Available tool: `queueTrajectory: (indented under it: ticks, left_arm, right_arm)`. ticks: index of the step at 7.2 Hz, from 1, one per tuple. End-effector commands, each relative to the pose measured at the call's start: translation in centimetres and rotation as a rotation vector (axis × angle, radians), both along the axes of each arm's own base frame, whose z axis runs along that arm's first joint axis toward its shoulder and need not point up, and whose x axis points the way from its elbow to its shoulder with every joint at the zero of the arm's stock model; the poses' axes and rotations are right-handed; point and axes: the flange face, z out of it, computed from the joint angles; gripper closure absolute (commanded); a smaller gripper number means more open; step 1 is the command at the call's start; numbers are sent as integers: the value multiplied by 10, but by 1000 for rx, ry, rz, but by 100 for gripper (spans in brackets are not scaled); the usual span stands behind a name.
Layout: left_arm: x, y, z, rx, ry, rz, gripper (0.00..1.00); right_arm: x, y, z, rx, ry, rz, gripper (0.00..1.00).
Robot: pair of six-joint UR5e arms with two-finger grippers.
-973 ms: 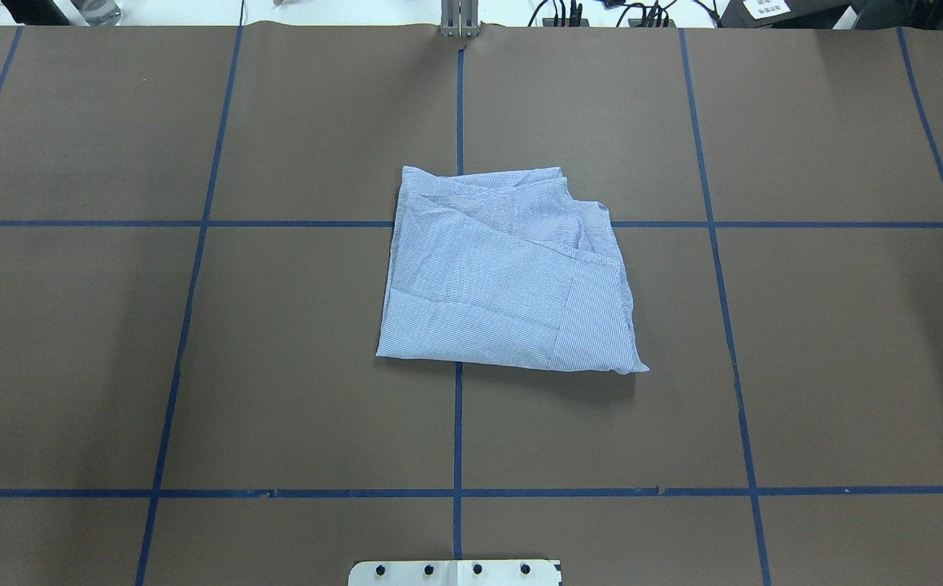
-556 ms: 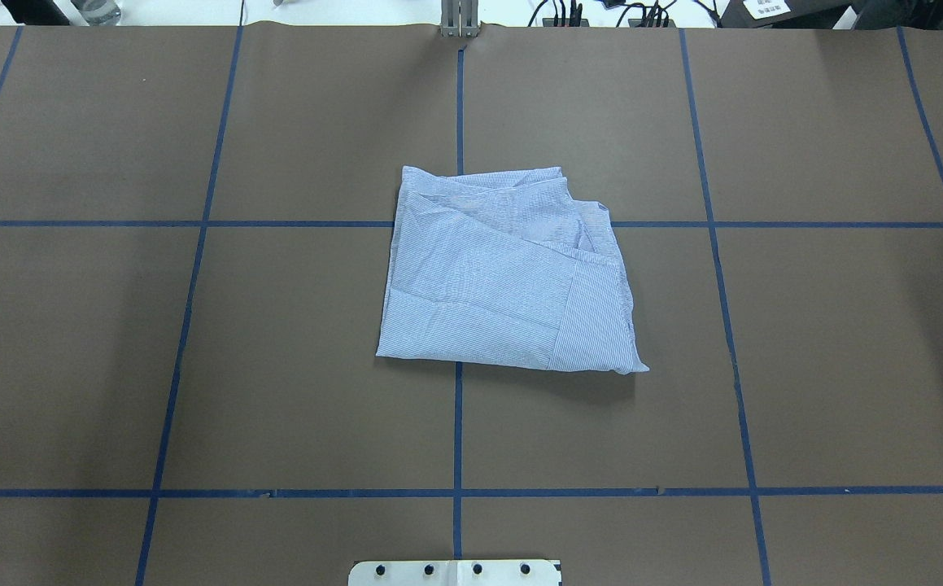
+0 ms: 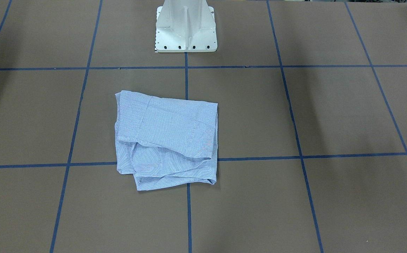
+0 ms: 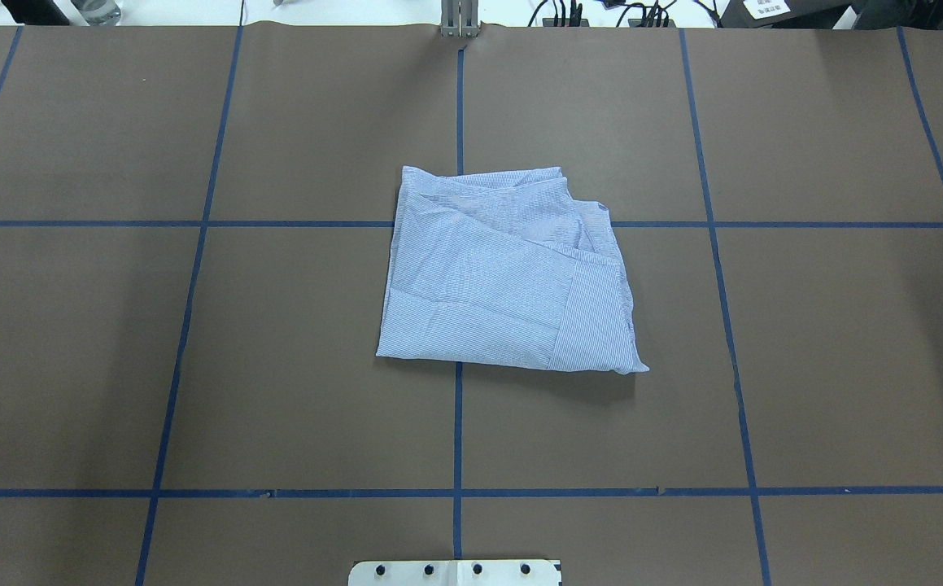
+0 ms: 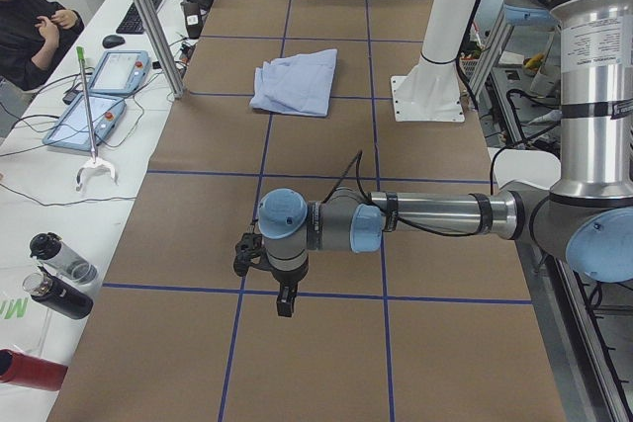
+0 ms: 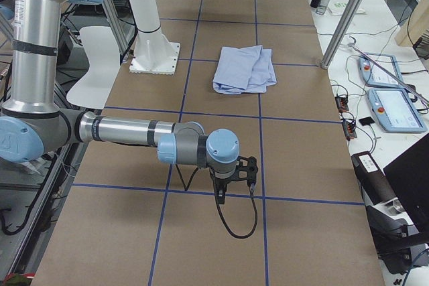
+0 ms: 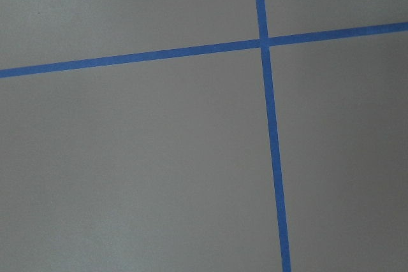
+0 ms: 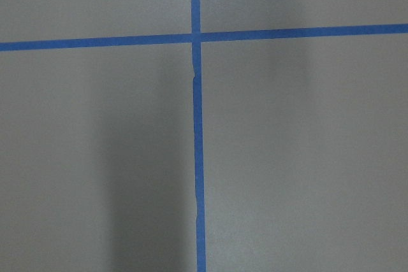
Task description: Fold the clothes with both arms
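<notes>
The folded shirt (image 4: 508, 277) is laid at the middle of the table (image 4: 805, 366), across blue tape lines (image 4: 456, 423). The left gripper (image 5: 285, 303) and right gripper (image 6: 220, 195) are seen well apart from it; their finger state cannot be told. A paper's (image 4: 764, 8) writing is unreadable.

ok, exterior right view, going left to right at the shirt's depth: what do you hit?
White pedestal base → shirt → teach pendants. The right arm is left out: it lies nearer the camera and spans several of these.
</notes>
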Motion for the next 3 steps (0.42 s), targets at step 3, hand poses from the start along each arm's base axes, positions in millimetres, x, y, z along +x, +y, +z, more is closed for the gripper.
queueTrajectory:
  ticks: [3]
  left_arm:
    - [0,-1,-4,9,0,1,1]
  right_arm:
    - [0,-1,-2,4,-1,0,0]
